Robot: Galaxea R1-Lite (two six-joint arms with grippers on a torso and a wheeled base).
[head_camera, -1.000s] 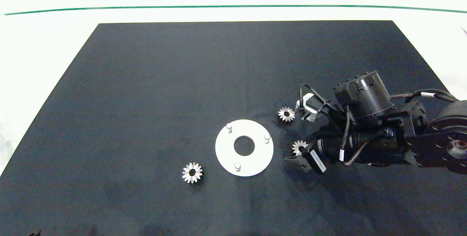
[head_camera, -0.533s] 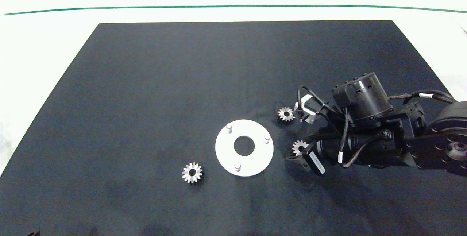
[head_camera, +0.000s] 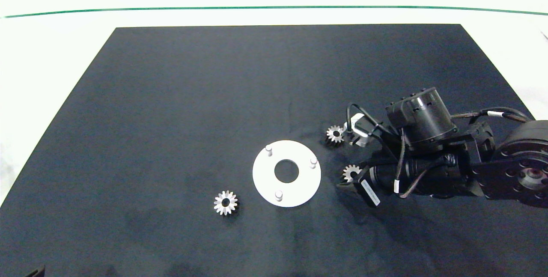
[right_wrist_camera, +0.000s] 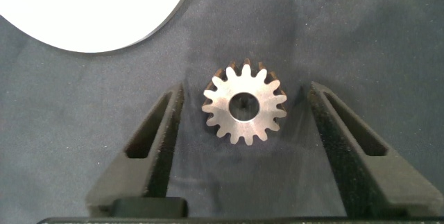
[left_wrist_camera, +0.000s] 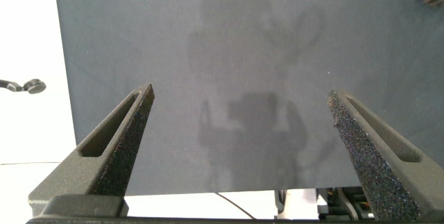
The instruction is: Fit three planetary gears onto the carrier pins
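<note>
Gears: from the head view I count three planetary gears on the dark mat (head_camera: pixel 171 97), none yet on the carrier pins (head_camera: pixel 278 193) of the white disc (head_camera: pixel 299 191). One gear (head_camera: pixel 225 203) lies near the disc's left; a second (head_camera: pixel 335 134) and a third (head_camera: pixel 351 172) lie just right of it.
Right claw: my right gripper (head_camera: pixel 349 180) sits low over that third gear.
Left wrist view: my left gripper (left_wrist_camera: pixel 239 137) is spread wide over bare mat, parked.
Right wrist view: the right gripper (right_wrist_camera: pixel 243 116) is released, a finger on each side of the gear (right_wrist_camera: pixel 244 107), not touching it.
Handling: I judge it stiff, dense, slick metal; I'd pinch across opposite tooth tips, keeping the bore clear.
</note>
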